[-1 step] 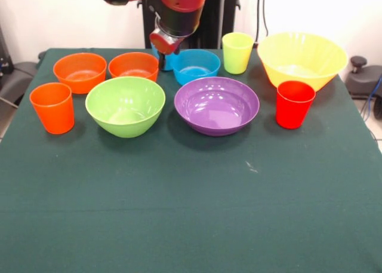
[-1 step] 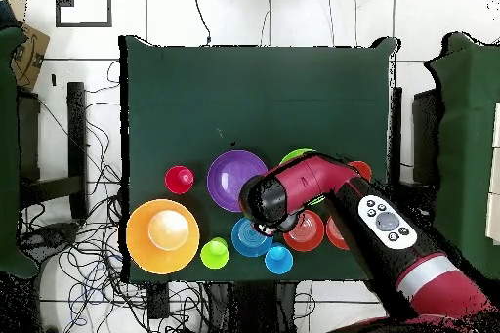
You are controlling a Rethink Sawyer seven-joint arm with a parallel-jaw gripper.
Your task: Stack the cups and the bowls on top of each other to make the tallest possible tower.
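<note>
From my remote station I see the arm [image 1: 173, 4] hanging over the light blue cup [image 2: 278, 260], at the bench's [image 1: 191, 213] twelve o'clock edge in the front view; I cannot tell the tool's state. Blue bowl [image 1: 196, 65], green bowl [image 1: 125, 104] and purple bowl [image 1: 216, 104] sit apart, unstacked.

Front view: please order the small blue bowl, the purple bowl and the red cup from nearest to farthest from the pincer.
Measured from the pincer at the picture's top:
1. Small blue bowl, just right of it.
2. Purple bowl, lower and to the right.
3. Red cup, far right, beside the yellow bowl.
</note>
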